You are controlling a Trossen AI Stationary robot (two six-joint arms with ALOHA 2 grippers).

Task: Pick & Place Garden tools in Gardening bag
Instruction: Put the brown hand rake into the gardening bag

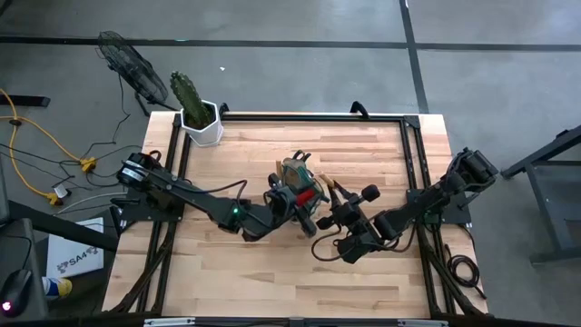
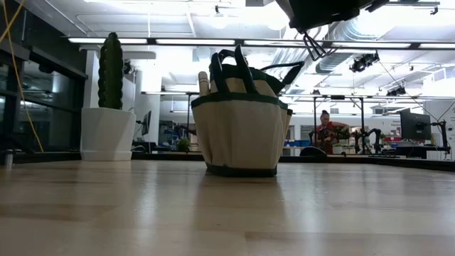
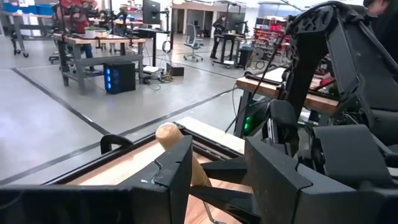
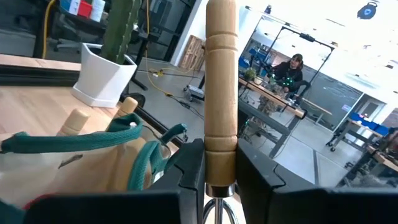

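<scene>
Right wrist view: the right gripper (image 4: 221,171) pinched a wooden-handled tool (image 4: 221,81) upright just beside the gardening bag (image 4: 74,165), presumably for lowering in; the left gripper (image 3: 217,177), fingers spread and empty, waited beside the bag.

Overhead view: left pincer (image 1: 304,211) and right pincer (image 1: 332,202) meet beside the gardening bag (image 1: 296,173) at mid-desk (image 1: 363,272); potted cactus (image 1: 194,109) occupies a far corner.
</scene>
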